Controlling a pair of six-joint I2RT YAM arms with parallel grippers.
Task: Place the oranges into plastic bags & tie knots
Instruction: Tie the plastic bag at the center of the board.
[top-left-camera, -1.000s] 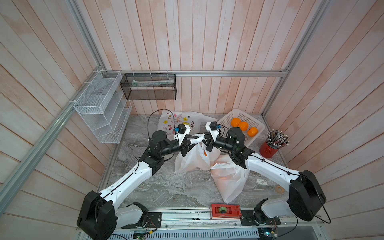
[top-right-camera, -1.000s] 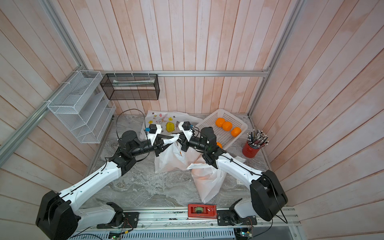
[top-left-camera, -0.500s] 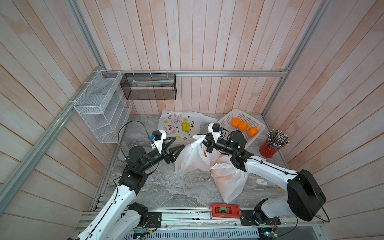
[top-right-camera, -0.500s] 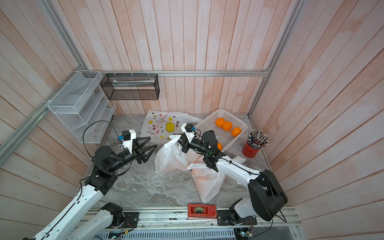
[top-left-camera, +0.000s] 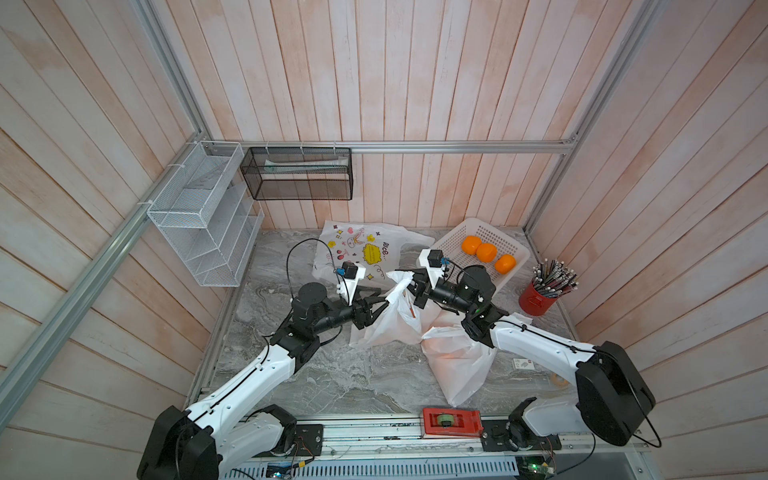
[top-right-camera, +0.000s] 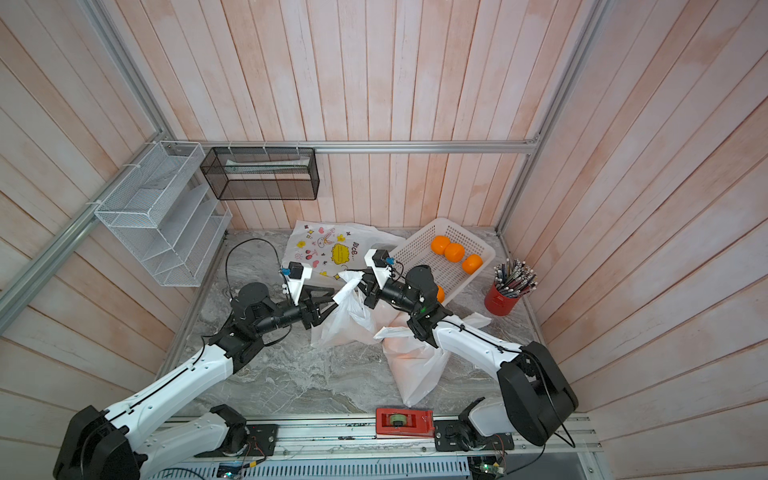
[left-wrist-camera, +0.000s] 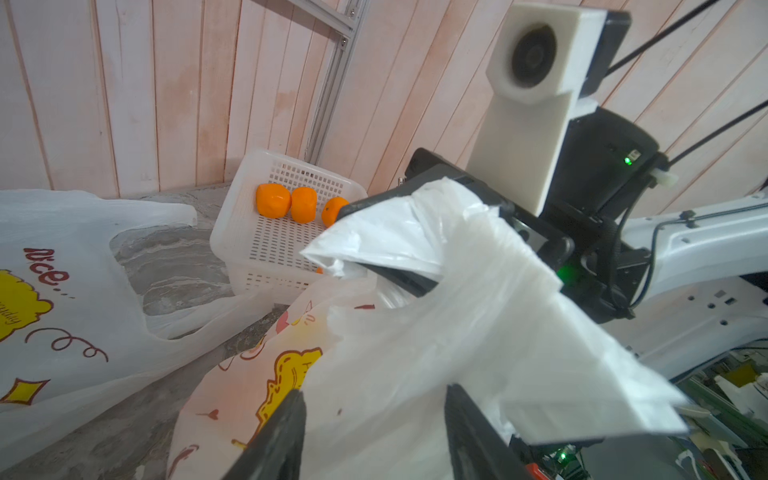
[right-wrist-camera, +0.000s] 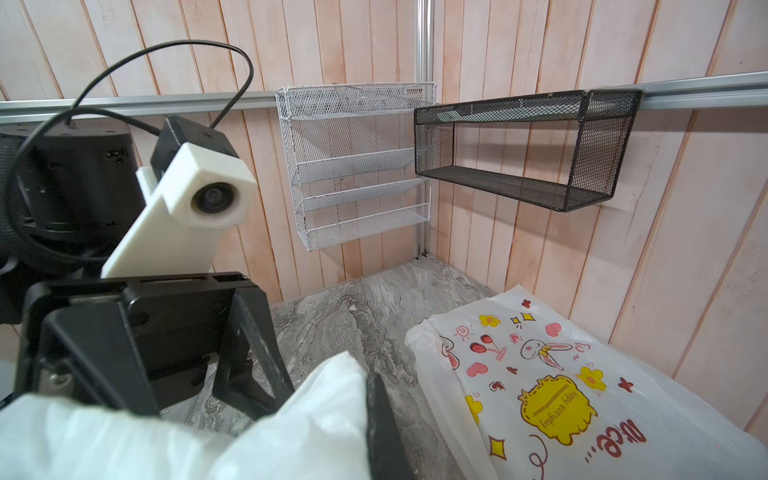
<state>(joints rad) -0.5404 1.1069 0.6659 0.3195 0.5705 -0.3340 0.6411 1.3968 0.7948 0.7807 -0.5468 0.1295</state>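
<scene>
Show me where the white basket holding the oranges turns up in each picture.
Top view: the basket sits at the back right of the scene.
Top view: the basket is again at the back right.
Left wrist: the basket is mid-picture, in the background.
Right wrist: not in it.
Shared landmark: the flat printed bag, lying beside the basket, shows in all four.

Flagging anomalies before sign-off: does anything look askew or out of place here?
The white perforated basket is turned at an angle but sits flat on the table, with at least four oranges resting inside. Nothing else stands out.
</scene>
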